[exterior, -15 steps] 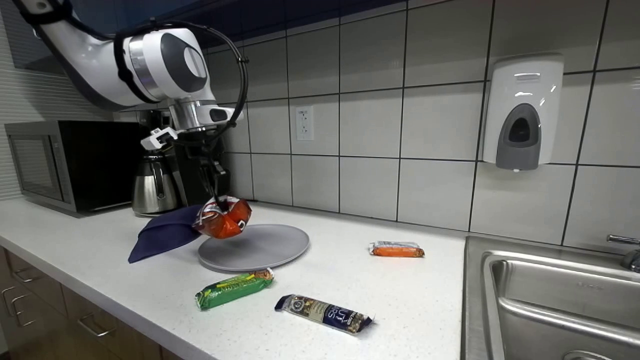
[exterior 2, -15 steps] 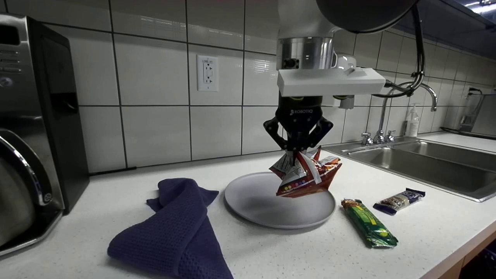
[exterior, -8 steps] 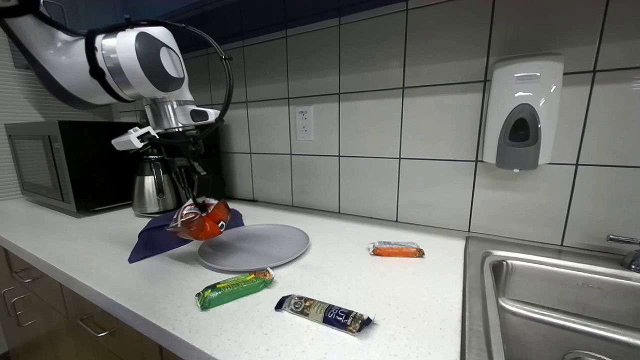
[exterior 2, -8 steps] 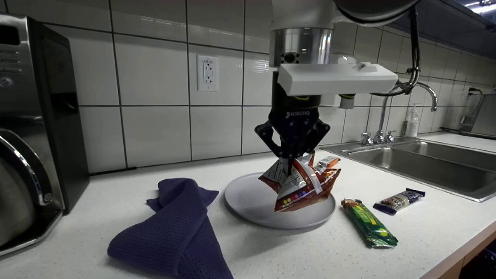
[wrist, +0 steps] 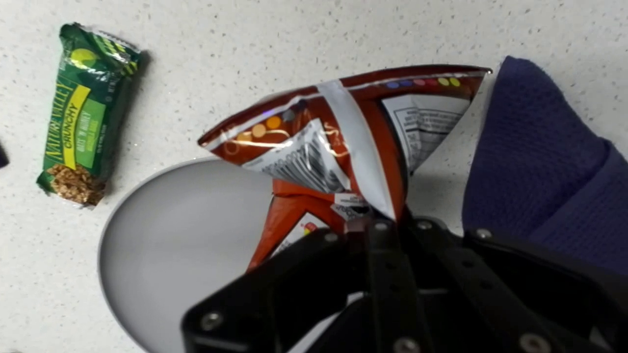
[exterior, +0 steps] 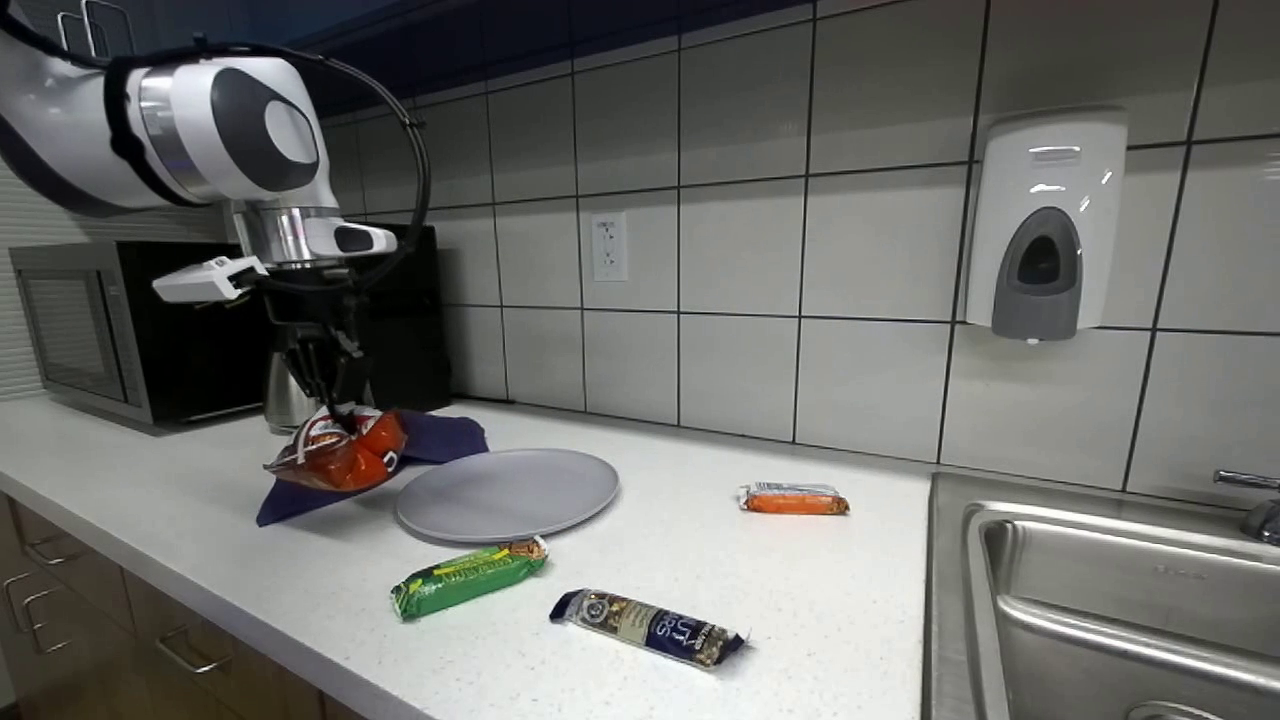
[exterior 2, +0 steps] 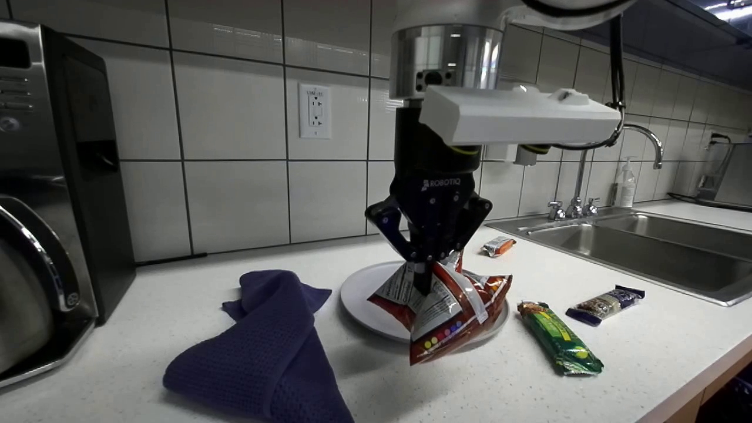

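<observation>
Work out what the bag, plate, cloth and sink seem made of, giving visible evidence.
The bag: probably glossy plastic film, with sharp highlights and creases.
The plate: plastic or ceramic, unclear which; matte, without sharp glints.
The cloth: dull fabric, with waffle-like texture and soft folds.
The sink: likely brushed steel, silvery with blurred reflections.

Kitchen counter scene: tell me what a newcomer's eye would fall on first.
The shiny, crinkled red snack packet, pinched between the black jointed fingers, grabs attention first. In the wrist view it appears between the flat, round grey plate and the folded purple-blue cloth. Next comes the long, green-wrapped bar, lying on the speckled white counter near the plate.
</observation>
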Robot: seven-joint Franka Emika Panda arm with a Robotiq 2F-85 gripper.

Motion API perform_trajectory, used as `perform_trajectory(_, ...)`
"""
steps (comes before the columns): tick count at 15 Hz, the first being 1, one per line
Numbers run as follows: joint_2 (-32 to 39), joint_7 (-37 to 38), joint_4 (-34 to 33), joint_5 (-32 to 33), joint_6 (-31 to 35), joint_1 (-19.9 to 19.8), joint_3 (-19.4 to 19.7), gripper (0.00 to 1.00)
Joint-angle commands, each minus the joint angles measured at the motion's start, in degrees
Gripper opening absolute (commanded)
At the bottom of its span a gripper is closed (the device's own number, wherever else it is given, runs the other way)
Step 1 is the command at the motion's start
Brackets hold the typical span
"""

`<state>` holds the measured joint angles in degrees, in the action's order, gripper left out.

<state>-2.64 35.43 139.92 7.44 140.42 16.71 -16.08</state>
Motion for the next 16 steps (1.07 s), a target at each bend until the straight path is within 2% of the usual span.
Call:
perform_trajectory(1,-2.4,-3.5,1.3,-2.9,-1.6,0.6,-1.1,0.01)
perform_trajectory(16,2.0,-7.2,0.4,-4.4,-0.9,1.8,-2.5,0.01)
